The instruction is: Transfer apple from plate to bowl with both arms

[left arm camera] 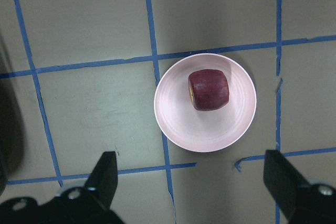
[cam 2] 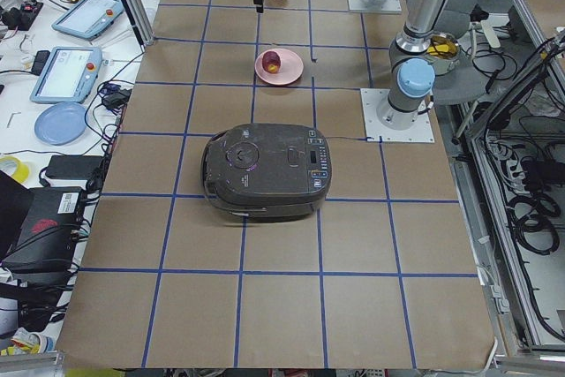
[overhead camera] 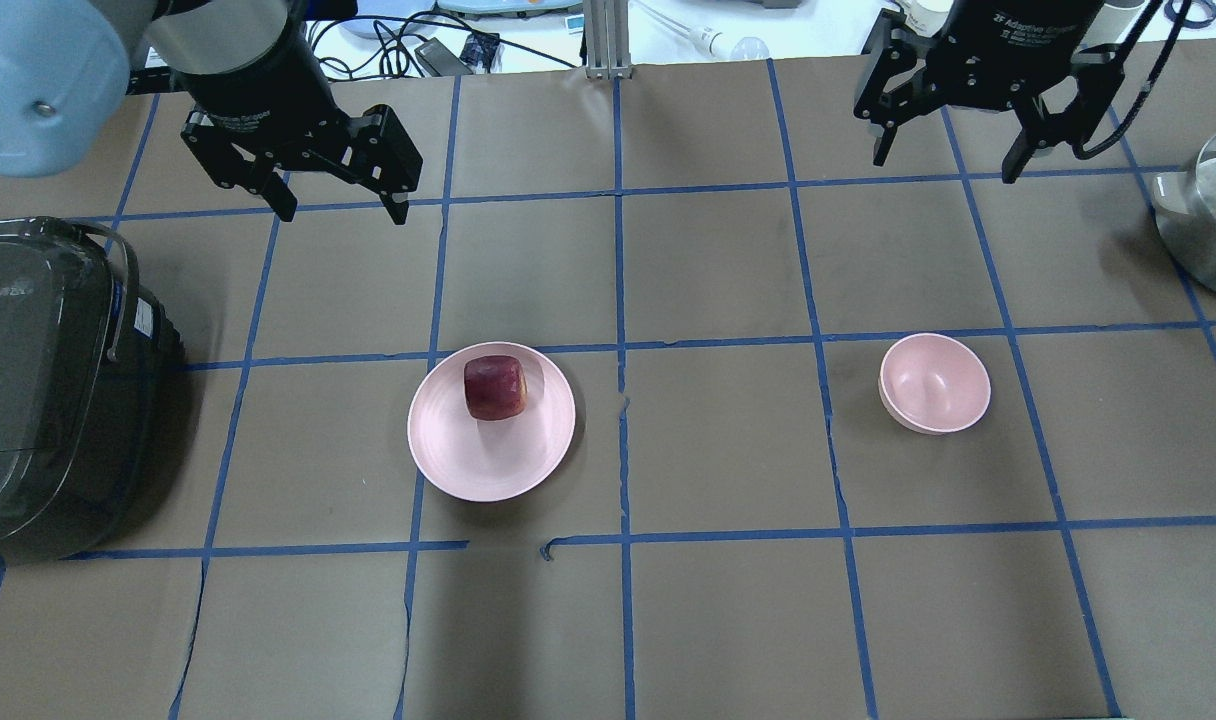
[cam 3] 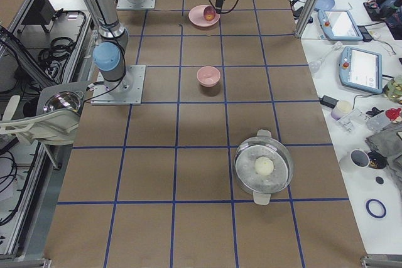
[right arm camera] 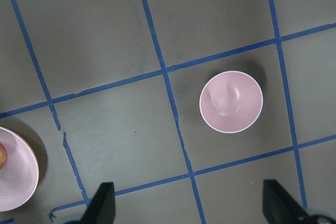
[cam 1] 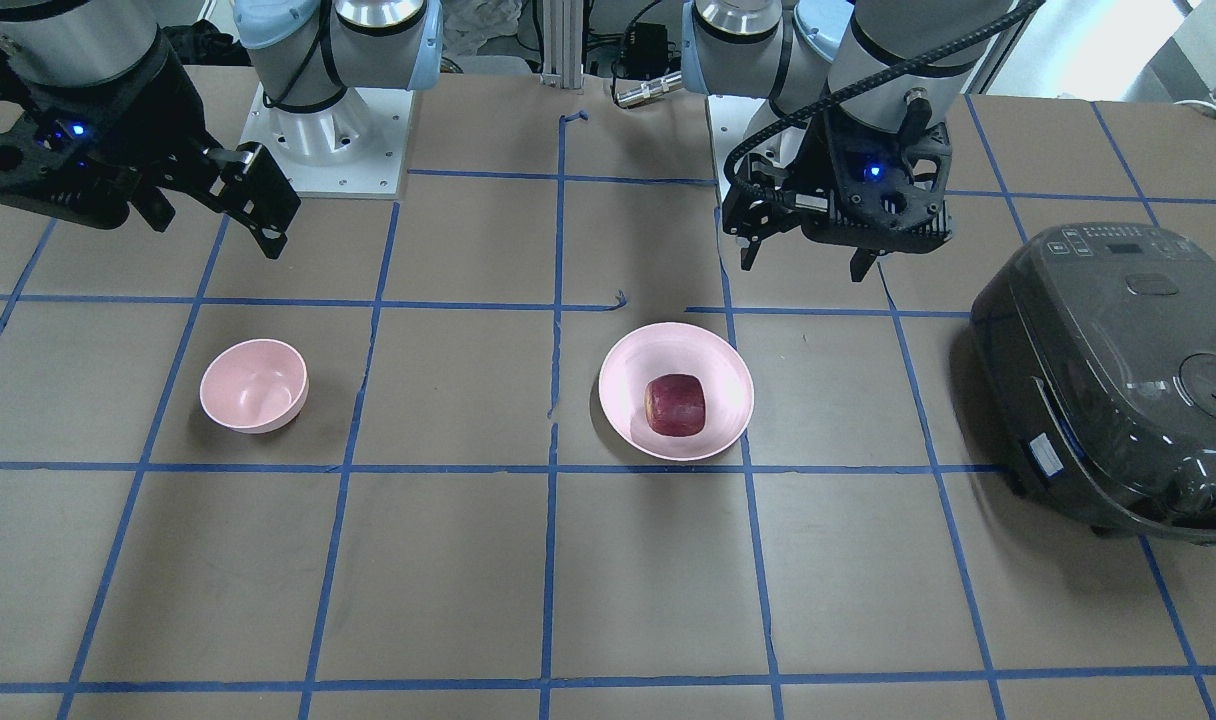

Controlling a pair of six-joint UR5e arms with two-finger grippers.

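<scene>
Two black tools hang clear of the brown counter, neither touching anything. The left end effector has its jaws spread wide and nothing between them. In its wrist view, the two fingers frame the pale pink plate, which sits below and just ahead of it. The dark red apple rests on that plate. It lies off the plate's centre, on the part nearest the left end effector, and is well apart from both fingertips. The right end effector is likewise parted wide and holds nothing. The small, deep pink bowl stands upright on the counter below and ahead of it, with nothing visible inside. A stretch of bare counter crossed by blue tape lines separates the bowl from the plate. The plate lies on the inner side of the left end effector and the bowl almost straight out from the right one. Farther off, on the outer side of the left end effector, a dark grey rice cooker sits with its lid down. Farthest out, beyond the right end effector's outer side, a metal pot holds a pale round lump.
</scene>
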